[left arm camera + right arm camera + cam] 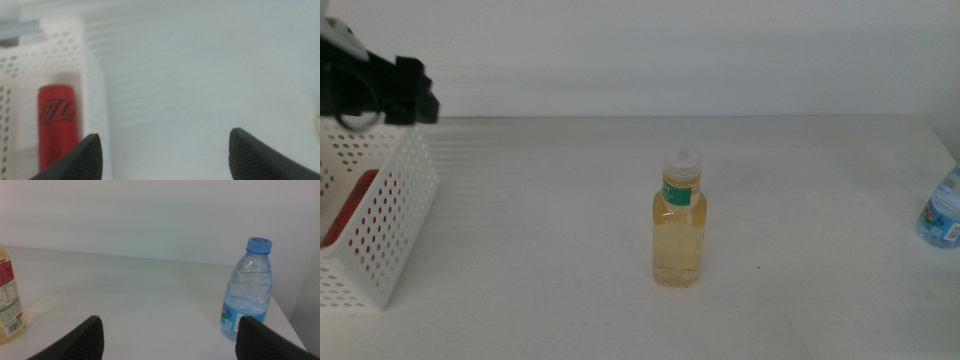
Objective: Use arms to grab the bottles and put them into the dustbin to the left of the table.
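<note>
Behind my workspace a plain white wall (pixel 720 55) runs the whole width of the middle view, flat and bare, a little greyer toward its foot where it meets the far edge of the work surface in a straight seam. My right wrist view shows this same kind of wall (pixel 150 215), smooth and unmarked, and a second pale wall face (pixel 311 295) closing in at the side. The light is even and diffuse, soft on everything, casting only faint shadows. I see no window or floor from any of my views.
</note>
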